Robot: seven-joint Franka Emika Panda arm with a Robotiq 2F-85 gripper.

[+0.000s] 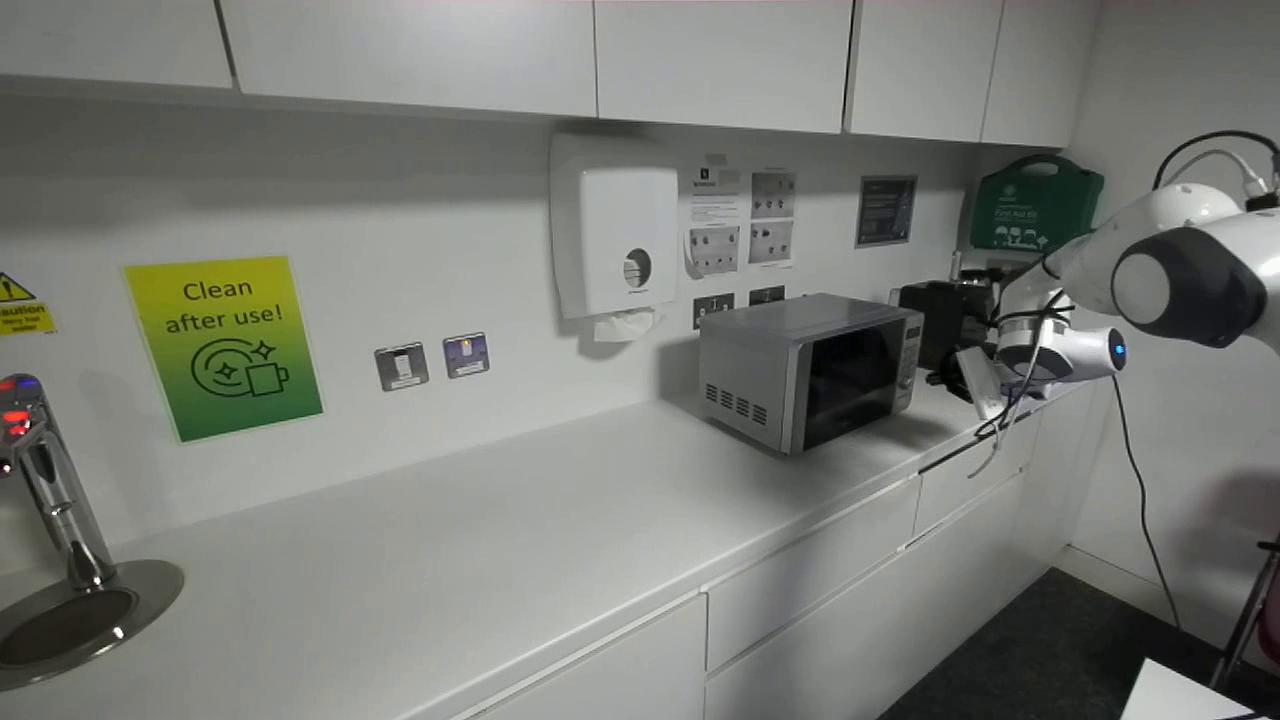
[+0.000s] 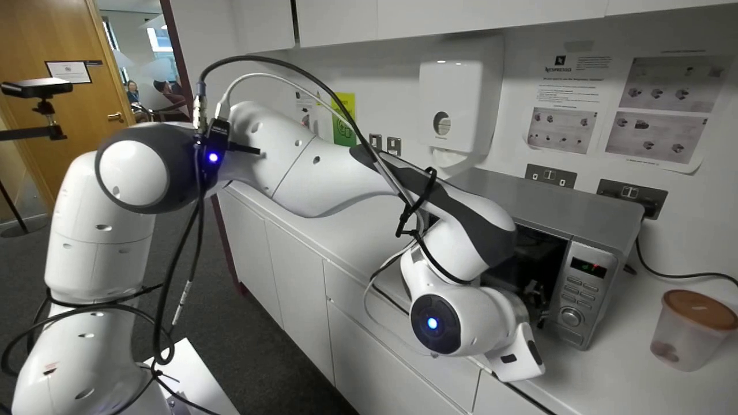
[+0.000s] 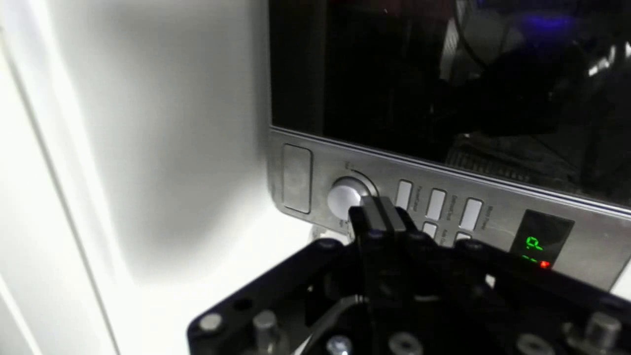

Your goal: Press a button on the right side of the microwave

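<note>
The silver-grey microwave (image 1: 745,375) stands on the counter against the wall, and it also shows in an exterior view (image 2: 576,199) partly behind the arm. In the wrist view its control strip (image 3: 320,148) runs below the dark window (image 3: 384,84). The strip has a round knob (image 3: 343,198), several pale buttons (image 3: 436,204), a blank panel (image 3: 297,177) and a lit display (image 3: 540,241). My gripper (image 3: 382,212) is shut and empty. Its fingertips point at the strip beside the knob and cover part of the buttons. I cannot tell whether they touch it. The gripper shows small in an exterior view (image 2: 539,300).
A clear tub with a brown lid (image 2: 692,334) stands on the counter beside the microwave. A dark appliance (image 1: 940,315) stands beyond the microwave. A white dispenser (image 1: 620,235) hangs on the wall, with cabinets (image 1: 720,60) above. Loose cables (image 1: 1010,410) hang from the arm near the counter's front edge.
</note>
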